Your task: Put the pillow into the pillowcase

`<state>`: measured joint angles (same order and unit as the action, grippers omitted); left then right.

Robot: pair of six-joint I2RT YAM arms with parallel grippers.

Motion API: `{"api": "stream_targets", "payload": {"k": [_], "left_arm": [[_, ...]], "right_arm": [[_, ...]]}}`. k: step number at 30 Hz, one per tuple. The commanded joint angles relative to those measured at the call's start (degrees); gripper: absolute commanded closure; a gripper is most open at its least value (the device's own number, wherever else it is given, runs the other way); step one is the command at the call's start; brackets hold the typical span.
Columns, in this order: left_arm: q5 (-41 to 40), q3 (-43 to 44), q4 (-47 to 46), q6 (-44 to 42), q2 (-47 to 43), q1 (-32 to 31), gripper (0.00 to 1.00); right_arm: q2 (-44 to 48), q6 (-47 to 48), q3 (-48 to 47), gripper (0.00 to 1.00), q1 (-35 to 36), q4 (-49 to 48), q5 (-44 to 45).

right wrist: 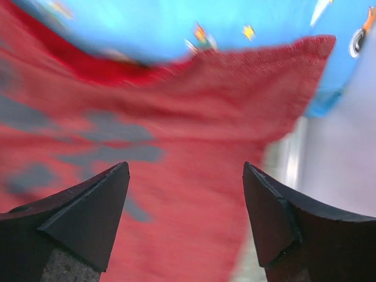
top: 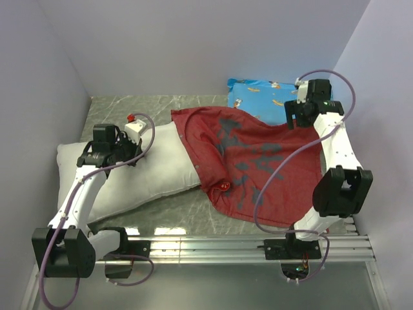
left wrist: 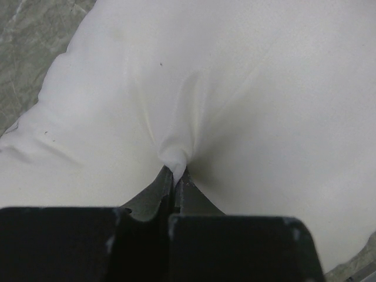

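Fingers of the left gripper (left wrist: 175, 176) pinch a pucker of the pillow (left wrist: 235, 88), its arm reaching toward 1 o'clock. The right gripper (right wrist: 185, 194) gapes wide over the pillowcase (right wrist: 176, 129) corner, its arm stretched toward 12 o'clock. The pillow lies at the pillowcase's 9 o'clock, touching its edge.
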<state>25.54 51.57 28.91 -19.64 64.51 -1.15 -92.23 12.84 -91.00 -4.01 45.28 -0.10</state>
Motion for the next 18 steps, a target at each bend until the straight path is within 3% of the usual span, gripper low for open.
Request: {"api": "stream_targets", "payload": {"k": [1, 11, 18], "left_arm": [[3.4, 1.1, 2.2, -0.4, 0.5, -0.4, 1.0], [3.5, 1.2, 2.3, 0.0, 1.4, -0.4, 1.0], [2.7, 1.2, 2.1, 1.1, 1.1, -0.4, 1.0]], "right_arm": [[-0.1, 17.3, 0.8, 0.14, -0.3, -4.1, 1.0], [-9.5, 41.5, -1.8, 0.11, 1.7, -5.9, -8.9], [-19.4, 46.4, -8.6, 0.14, 5.1, 1.5, -7.4]]}}
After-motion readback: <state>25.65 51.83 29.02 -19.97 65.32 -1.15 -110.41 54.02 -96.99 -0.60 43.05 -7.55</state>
